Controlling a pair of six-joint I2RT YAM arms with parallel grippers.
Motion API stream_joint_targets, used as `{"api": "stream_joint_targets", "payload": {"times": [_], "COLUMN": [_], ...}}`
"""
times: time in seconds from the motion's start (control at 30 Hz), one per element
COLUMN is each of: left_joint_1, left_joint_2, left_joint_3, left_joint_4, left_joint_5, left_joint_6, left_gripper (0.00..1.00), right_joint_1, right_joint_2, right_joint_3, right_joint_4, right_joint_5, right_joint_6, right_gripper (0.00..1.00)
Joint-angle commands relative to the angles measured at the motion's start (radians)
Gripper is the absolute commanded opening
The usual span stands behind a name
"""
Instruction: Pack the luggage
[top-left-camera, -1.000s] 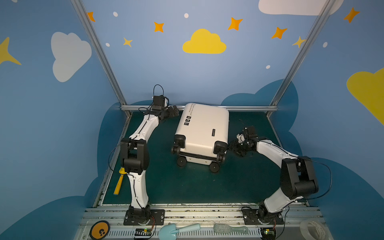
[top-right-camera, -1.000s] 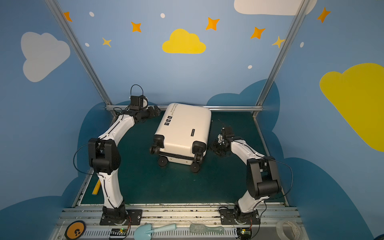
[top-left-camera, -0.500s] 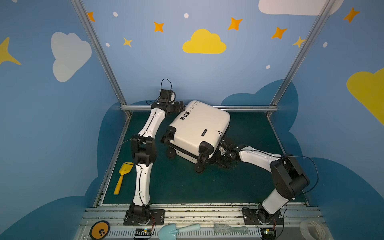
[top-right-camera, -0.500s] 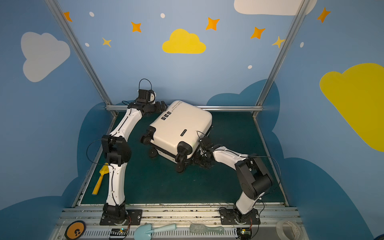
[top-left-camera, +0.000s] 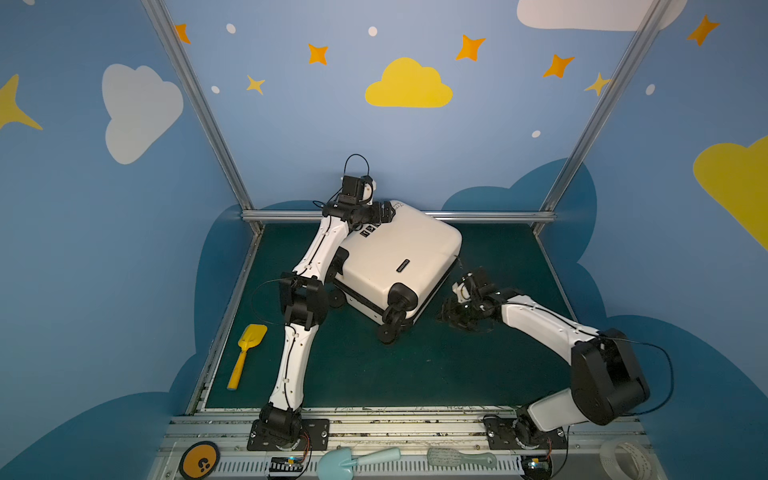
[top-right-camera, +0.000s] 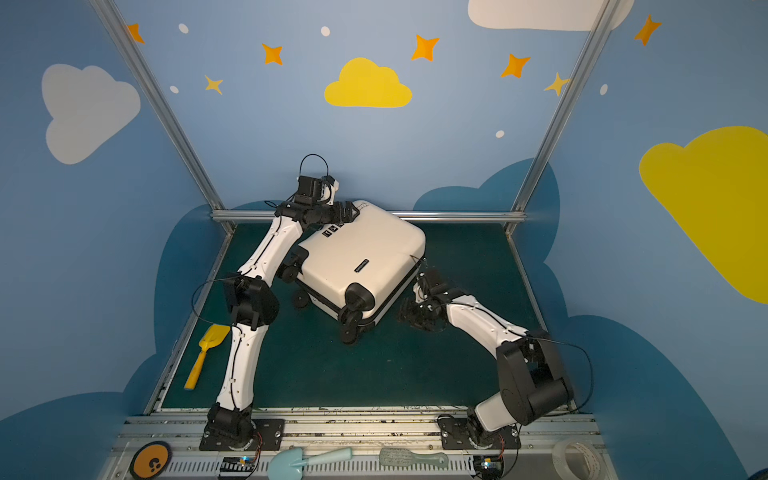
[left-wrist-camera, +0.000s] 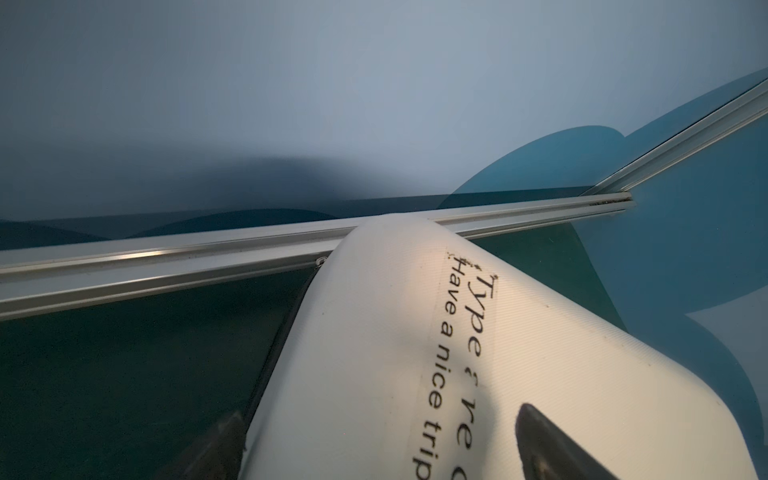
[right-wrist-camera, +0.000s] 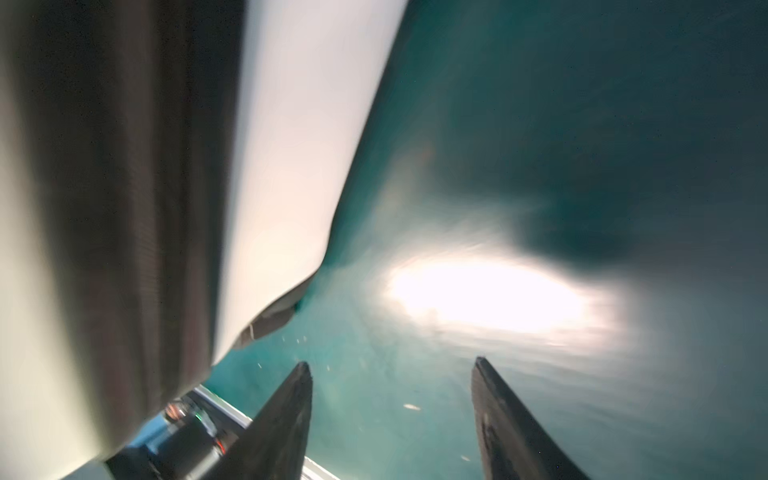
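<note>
My left gripper (left-wrist-camera: 381, 411) has its jaws spread wide, one finger (left-wrist-camera: 220, 440) down beside the black zipper seam and the other over the white shell, so a corner of the luggage (left-wrist-camera: 374, 332) sits between them. I cannot tell whether either pad presses on it. In both top views this gripper (top-left-camera: 384, 212) (top-right-camera: 347, 212) is at the far corner of the case, close to the back rail (top-left-camera: 498, 216), and the lettering (left-wrist-camera: 436, 361) "Have a nice trip" runs along the shell just ahead of my fingers.

My right gripper (right-wrist-camera: 391, 362) also has its jaws apart, with only the green mat (right-wrist-camera: 540, 124) showing between the two dark fingers. The wrist picture is blurred, but the white shell (right-wrist-camera: 291, 145) and its dark seam stand right beside that gripper. In both top views it (top-left-camera: 451, 313) (top-right-camera: 409, 316) hangs low over the mat, just off the case's right edge and near the wheels (top-left-camera: 392, 328).

The luggage (top-left-camera: 399, 249) (top-right-camera: 361, 245) lies shut on the mat with a broad white side up. It is turned at a slant, far corner by the back rail and wheels toward the front.

A yellow shovel (top-left-camera: 245, 353) lies on the mat to the left, well apart from the case. On the front ledge are an orange disc (top-left-camera: 199, 461), a blue shovel (top-left-camera: 353, 459), a brush (top-left-camera: 461, 459) and a tape roll (top-left-camera: 623, 457)
</note>
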Motion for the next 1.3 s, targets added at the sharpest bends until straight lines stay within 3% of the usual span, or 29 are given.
{"api": "stream_joint_targets", "payload": {"times": [0.0,0.23,0.4,0.53,0.73,1.03,1.27], "left_joint_1": [0.017,0.044,0.045,0.049,0.068,0.07,0.067], "left_joint_2": [-0.054,-0.289,-0.571,-0.826,-1.078,-1.292,-1.286], "left_joint_3": [0.014,-0.164,-0.55,-0.92,-1.255,-1.547,-1.614], "left_joint_4": [-0.055,-0.071,0.045,0.194,0.249,0.303,0.385], "left_joint_5": [0.029,0.019,0.025,0.015,-0.034,-0.011,0.036], "left_joint_6": [-0.056,-0.055,-0.076,-0.115,-0.155,-0.323,-0.324], "left_gripper": [1.0,1.0,1.0,1.0,1.0,1.0,1.0], "right_joint_1": [-0.113,-0.371,-0.446,-0.467,-0.471,-0.454,-0.43], "right_joint_2": [-0.07,-0.02,0.145,0.289,0.452,0.727,0.843], "right_joint_3": [-0.01,0.154,0.381,0.546,0.721,1.069,1.194], "right_joint_4": [-0.094,-0.096,-0.113,-0.125,-0.136,-0.213,-0.151], "right_joint_5": [-0.031,-0.117,-0.166,-0.223,-0.239,-0.314,-0.397], "right_joint_6": [-0.076,-0.059,-0.037,-0.016,-0.017,0.0,0.0], "right_gripper": [0.62,0.61,0.61,0.6,0.6,0.58,0.58]}}
